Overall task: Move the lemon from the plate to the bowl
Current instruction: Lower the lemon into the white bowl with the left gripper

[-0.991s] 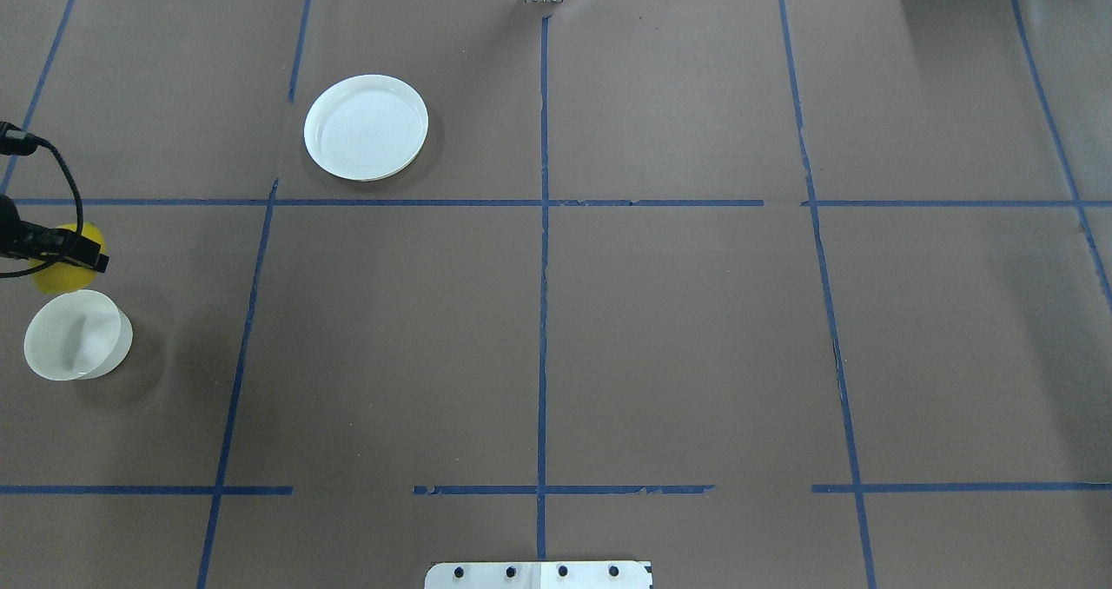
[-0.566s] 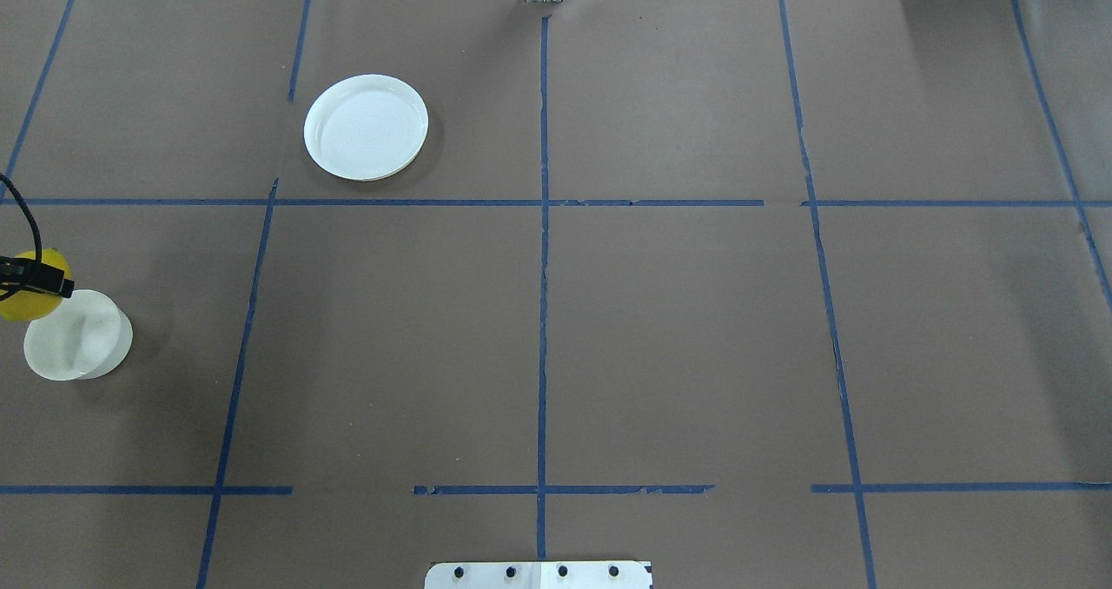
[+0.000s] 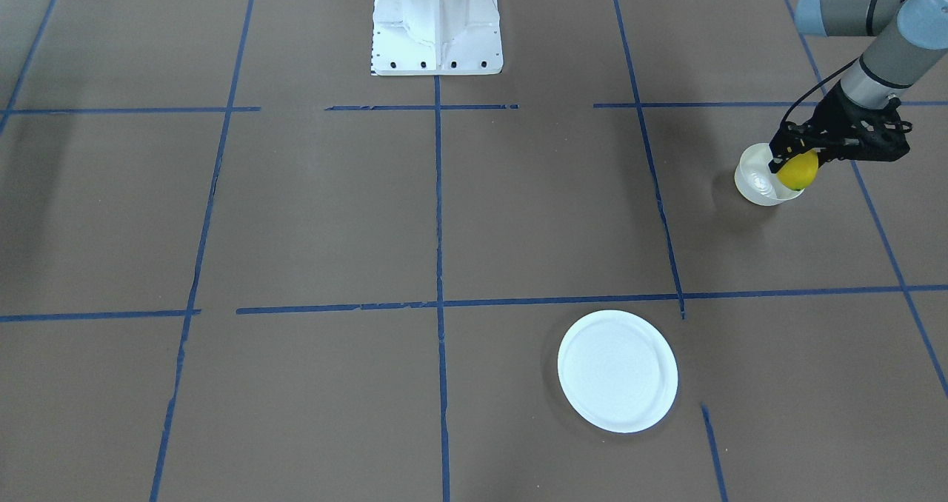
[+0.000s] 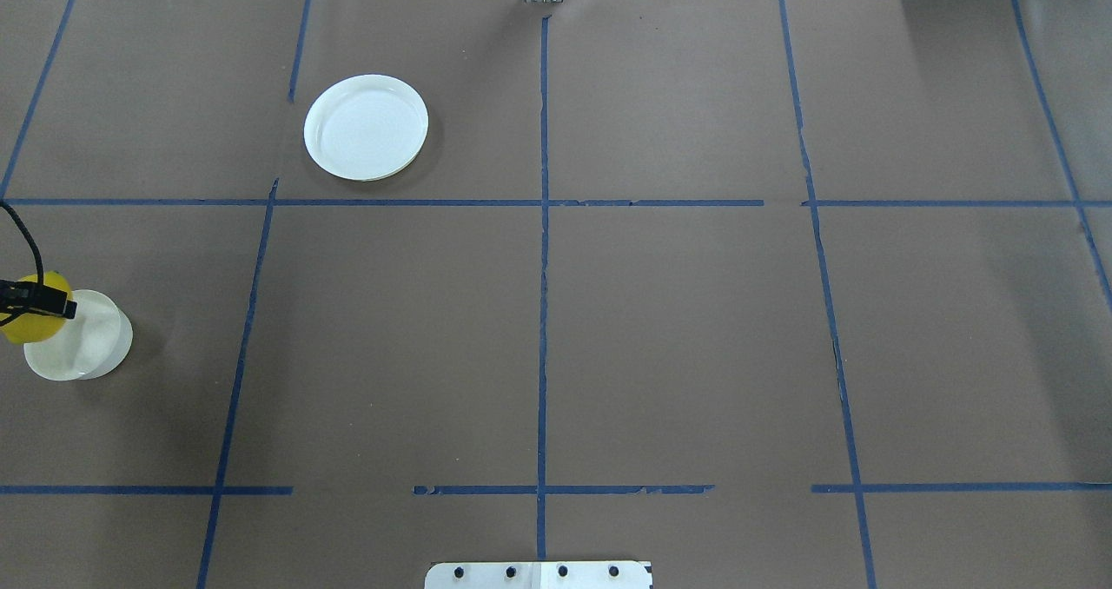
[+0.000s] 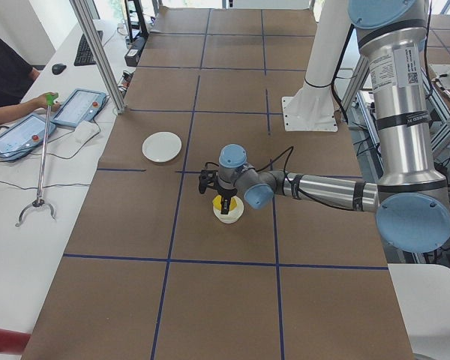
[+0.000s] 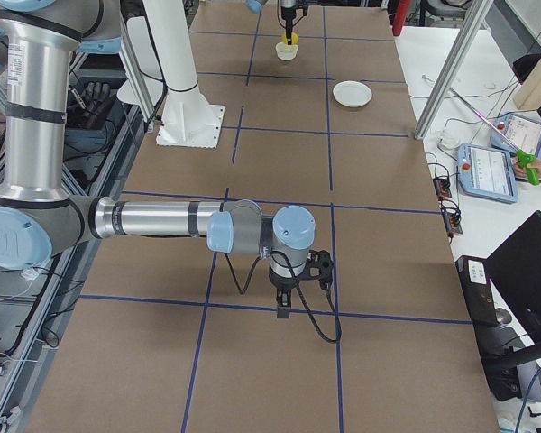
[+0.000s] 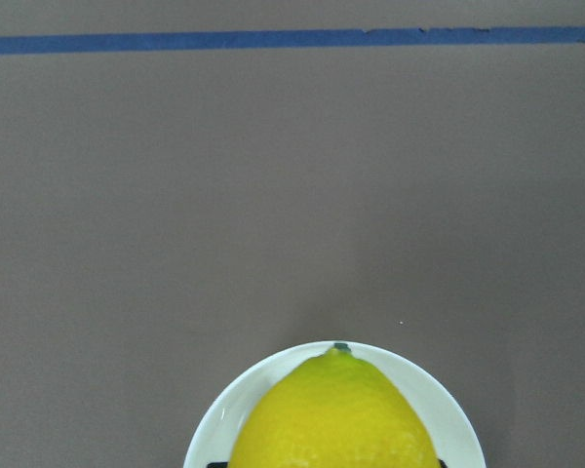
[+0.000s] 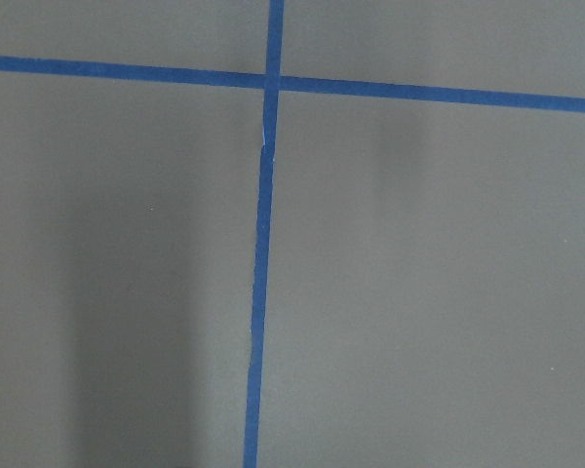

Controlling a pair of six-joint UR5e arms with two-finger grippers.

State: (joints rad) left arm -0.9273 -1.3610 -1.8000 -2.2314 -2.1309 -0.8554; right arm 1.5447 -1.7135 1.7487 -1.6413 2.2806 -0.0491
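Note:
My left gripper point(image 3: 797, 164) is shut on the yellow lemon point(image 3: 798, 172) and holds it just above the small deep white bowl point(image 3: 757, 182), over the bowl's rim on the side toward the table's left end. In the overhead view the lemon point(image 4: 24, 324) overlaps the bowl's point(image 4: 87, 346) left edge. The left wrist view shows the lemon point(image 7: 336, 421) with its green tip over the bowl's rim point(image 7: 448, 414). The flat white plate point(image 4: 366, 127) lies bare, far from the bowl. My right gripper point(image 6: 284, 308) shows only in the exterior right view; it is open.
Brown paper with blue tape lines point(image 4: 543, 268) covers the table. The robot's white base point(image 3: 437, 21) stands at the near middle edge. An operator's tablets point(image 5: 56, 116) and a grabber tool point(image 5: 41, 169) lie on a side desk.
My left gripper has carried the lemon from beyond the bowl toward the robot and to the left, so it now hangs over the bowl's rim. The plate and bowl have not moved.

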